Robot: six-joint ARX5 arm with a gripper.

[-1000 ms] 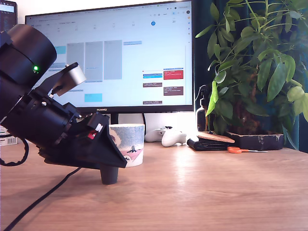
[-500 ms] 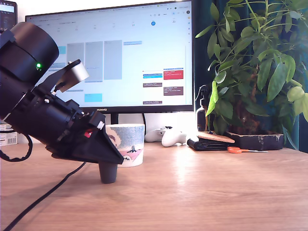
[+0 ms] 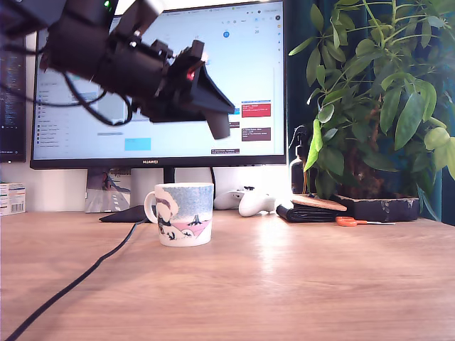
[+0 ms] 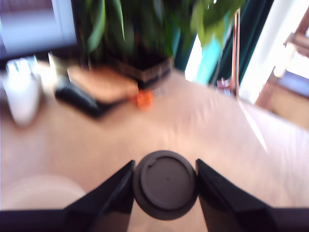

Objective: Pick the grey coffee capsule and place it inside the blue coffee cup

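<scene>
wooden desk (image 3: 298, 284), capsule aloft
gripper (image 3: 219, 122) clamped the grey coffee capsule (image 4: 165, 184) high above the blue coffee cup (image 3: 183, 213).

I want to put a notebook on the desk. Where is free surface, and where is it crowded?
The front of the desk is bare, from the cup to the exterior view's right; only a black cable crosses its left. Crowded: the back edge under the monitor, with a white controller, wallet, scissors and plant.
</scene>
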